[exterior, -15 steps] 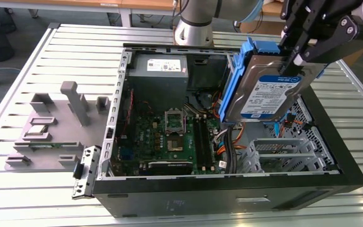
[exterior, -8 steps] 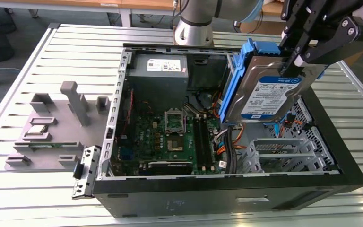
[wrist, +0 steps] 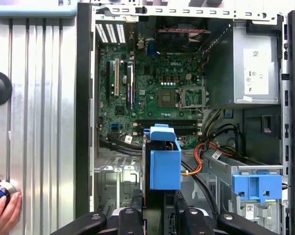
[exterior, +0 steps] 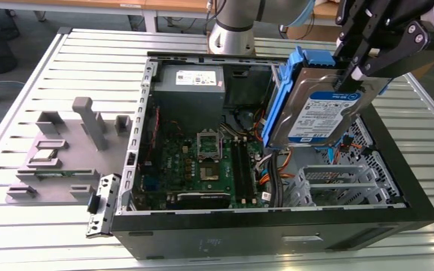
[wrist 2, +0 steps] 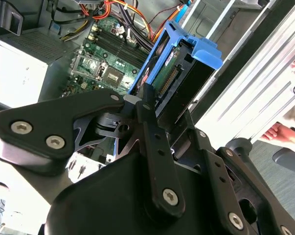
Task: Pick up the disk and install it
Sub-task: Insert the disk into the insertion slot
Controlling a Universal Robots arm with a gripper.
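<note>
disk (exterior: 319, 113): in the air, on end and tilted, label showing, over the open case (exterior: 262, 237), near the drive cage (exterior: 336, 182).
hand (exterior: 352, 79): closed on the disk's upper edge, holding it up.
case: lies on the slatted tabletop (exterior: 43, 226).

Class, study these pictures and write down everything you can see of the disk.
The disk is a flat silver drive with a white-and-blue label, framed by a blue plastic carrier whose handle points up. It hangs steeply tilted over the open computer case, with the pincer clamped on its upper part.
</note>
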